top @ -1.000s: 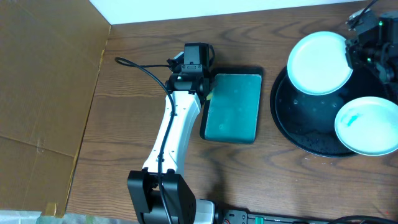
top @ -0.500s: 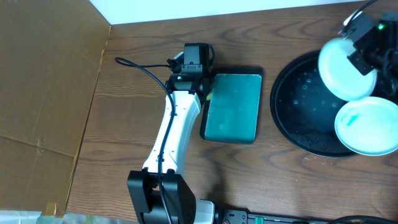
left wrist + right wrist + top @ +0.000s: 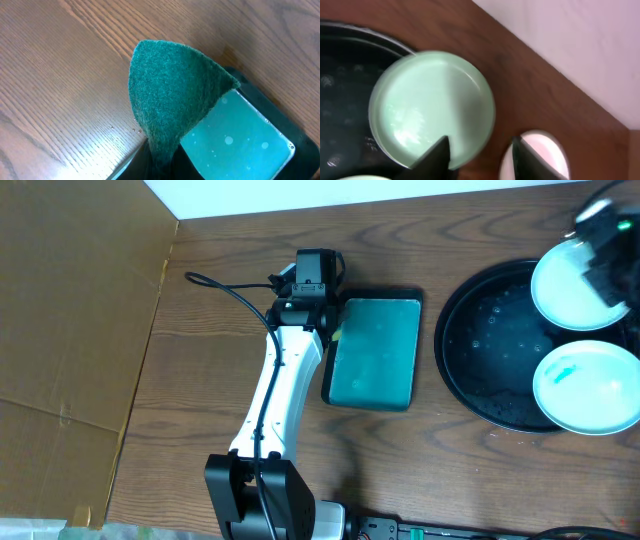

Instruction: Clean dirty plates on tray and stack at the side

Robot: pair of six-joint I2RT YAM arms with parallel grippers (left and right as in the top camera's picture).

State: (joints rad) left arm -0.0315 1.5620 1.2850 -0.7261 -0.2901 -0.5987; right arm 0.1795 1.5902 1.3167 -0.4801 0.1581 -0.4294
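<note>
**Surface:** brown wood-grain tabletop (image 3: 220, 260), with a pale wall (image 3: 400, 192) behind it.
**Landmark:** large round black rimmed tray (image 3: 480, 340).
1. Clean-faced round white plate (image 3: 570, 280). It overhangs the tray's far right rim, directly ahead of the right gripper (image 3: 481, 146). One finger (image 3: 437, 155) overlaps its rim and the other stands clear; the gripper is open.
2. White plate with teal smear (image 3: 585, 385), overlapping the tray's near right rim.
3. Third white round plate (image 3: 545, 150), on bare wood just beyond the tray rim. This is judged to be the stacking spot; the right arm is nearer, with open wood between.
4. Left gripper (image 3: 156, 167), well left of the tray. It pinches a folded green scouring pad (image 3: 170, 95) beside the rectangular black dish of teal liquid (image 3: 375, 350).

The right tool (image 3: 480, 142) is open at the rim of a pale plate (image 3: 432, 107), partly over the black tray (image 3: 340, 75), partly over the brown tabletop (image 3: 530, 85).
</note>
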